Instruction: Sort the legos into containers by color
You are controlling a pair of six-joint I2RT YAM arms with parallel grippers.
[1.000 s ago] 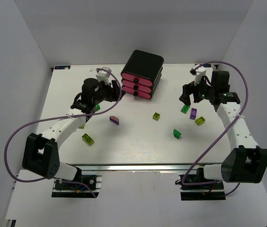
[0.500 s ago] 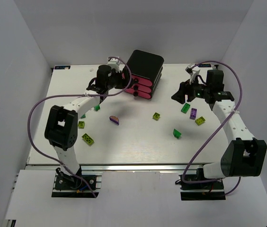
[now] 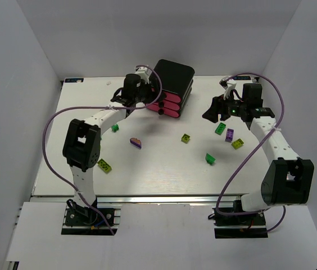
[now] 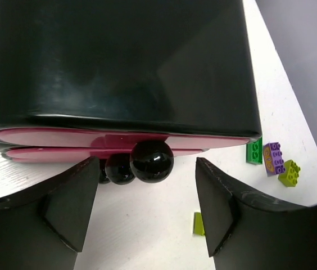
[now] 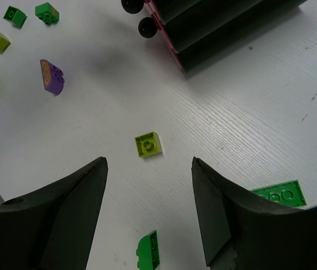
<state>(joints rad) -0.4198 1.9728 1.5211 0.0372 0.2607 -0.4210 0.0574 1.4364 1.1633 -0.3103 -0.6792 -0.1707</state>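
The glossy black box (image 3: 172,76) holds three stacked pink drawers (image 3: 164,103) with black knobs. My left gripper (image 3: 149,97) is open right at the drawer fronts. In the left wrist view the top knob (image 4: 152,161) sits between the tips of the open left gripper (image 4: 147,183), untouched. My right gripper (image 3: 211,115) is open and empty above the table, right of the box. In the right wrist view the right gripper (image 5: 148,171) hangs over a yellow-green lego (image 5: 148,144) and a green lego (image 5: 149,251).
More legos lie loose: a green one (image 3: 220,128), a purple one (image 3: 229,135) and a yellow-green one (image 3: 238,144) at the right, a green one (image 3: 210,158), a yellow-green one (image 3: 186,138), a purple one (image 3: 136,142), a green one (image 3: 115,127), a yellow-green one (image 3: 104,165).
My left gripper has swung right and back from the left side of the table up to the drawer fronts. My right gripper has shifted a little to the left.
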